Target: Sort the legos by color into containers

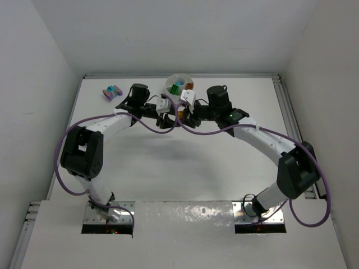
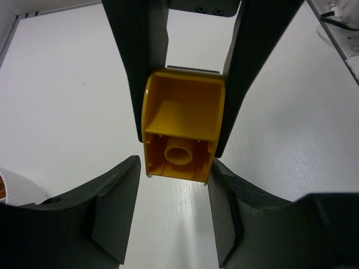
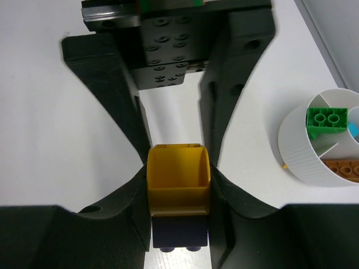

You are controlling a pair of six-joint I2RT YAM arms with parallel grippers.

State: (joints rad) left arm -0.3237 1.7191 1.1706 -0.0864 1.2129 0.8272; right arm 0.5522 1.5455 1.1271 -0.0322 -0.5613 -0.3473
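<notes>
Robotics lab test cell. White table [image 1: 168, 168] boxed in by plain white walls [image 1: 39, 73], with a metal rail [image 1: 287, 112] along one edge. Left arm [image 1: 106, 124] and right arm [image 1: 263, 140] are bolted to metal plates [image 1: 128, 207] at the near edge, trailing purple cables [image 1: 327, 193]. Props: toy bricks [image 1: 112, 91], small white dish [image 1: 168, 85].

My L arm [image 1: 106, 124] & R arm [image 1: 263, 140] were white w/ black joints [image 1: 81, 154], purple cables [image 1: 58, 168] looping along each, bolted to metal plates [image 1: 120, 216]. L tool [image 3: 178, 147] had matte-black curved fingers [image 3: 120, 84], a dark screw plate [image 3: 165, 56], green strip [image 3: 168, 4] on top. R tool [image 3: 179, 185] looked alike.
</notes>
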